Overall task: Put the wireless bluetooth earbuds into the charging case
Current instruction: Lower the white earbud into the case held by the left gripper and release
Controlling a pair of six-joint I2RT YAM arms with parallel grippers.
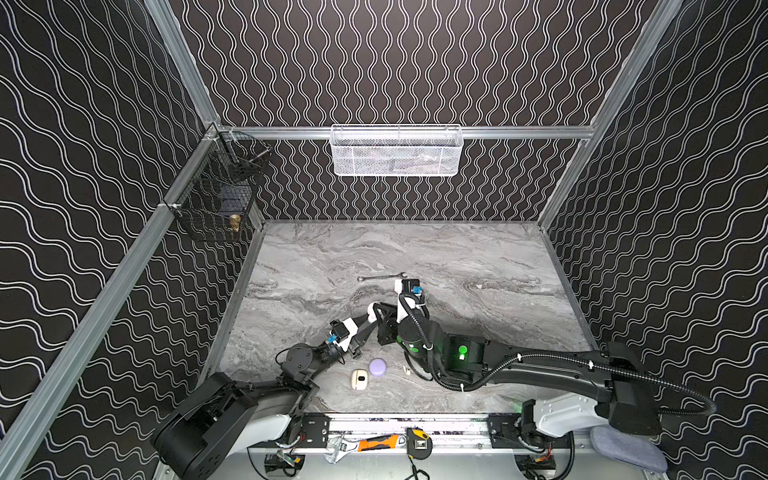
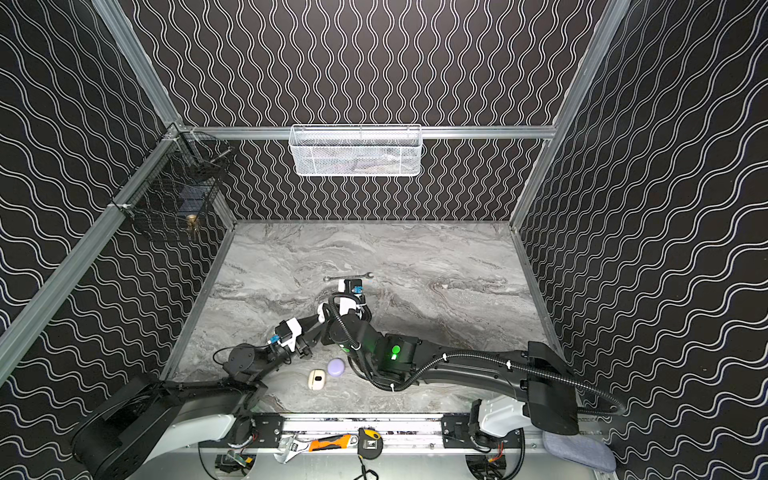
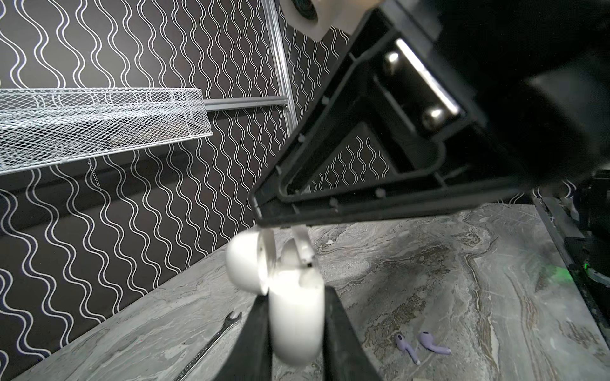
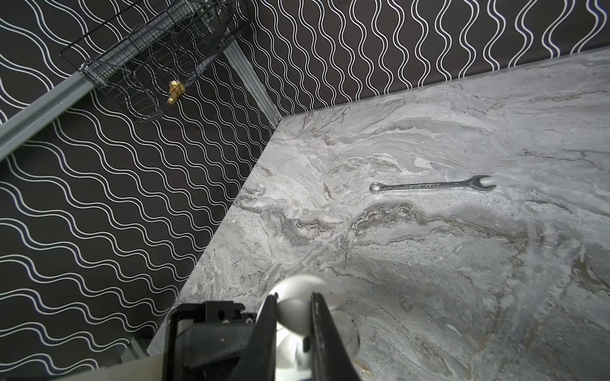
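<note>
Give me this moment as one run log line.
left end effector: shut on open white charging case | right end effector: shut on white earbud, at case opening | lavender earbuds: on table

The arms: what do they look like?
The left arm and right arm are black with pale grey base housings. The right one carries a ribbed black cable hose held by white ties and shows green lights. Each wrist bears a white camera mount with a blue plug. The left gripper and right gripper have black fingers.
</note>
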